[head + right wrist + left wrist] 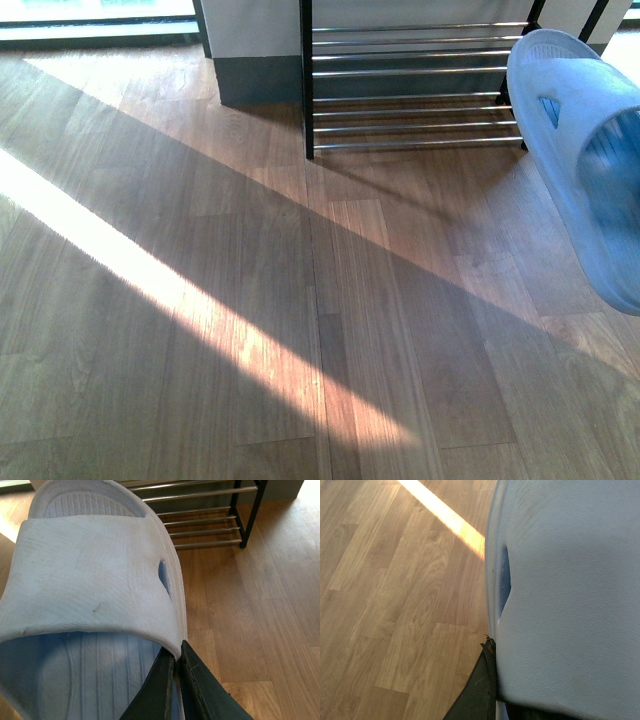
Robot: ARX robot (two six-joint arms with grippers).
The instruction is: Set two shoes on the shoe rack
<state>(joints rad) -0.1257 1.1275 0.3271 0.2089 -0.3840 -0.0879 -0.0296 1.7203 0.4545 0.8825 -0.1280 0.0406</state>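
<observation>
In the right wrist view my right gripper [177,652] is shut on the side rim of a pale blue slide sandal [90,580], its black fingers [197,690] pinching the edge by the strap. That sandal is held above the floor with its far end toward the shoe rack [210,515]. My left gripper [494,647] is shut on a second pale blue slide sandal [570,605], which fills most of the left wrist view. One black finger [477,692] presses against its edge. In the front view a sandal [580,150] hangs at the right, beside the shoe rack [410,95]. No arm shows there.
The rack's silver rods [410,125] run between black side frames [307,80], against a grey-based wall [255,60]. Its visible tiers hold nothing. A bright band of sunlight [200,300] crosses the wooden floor [420,330].
</observation>
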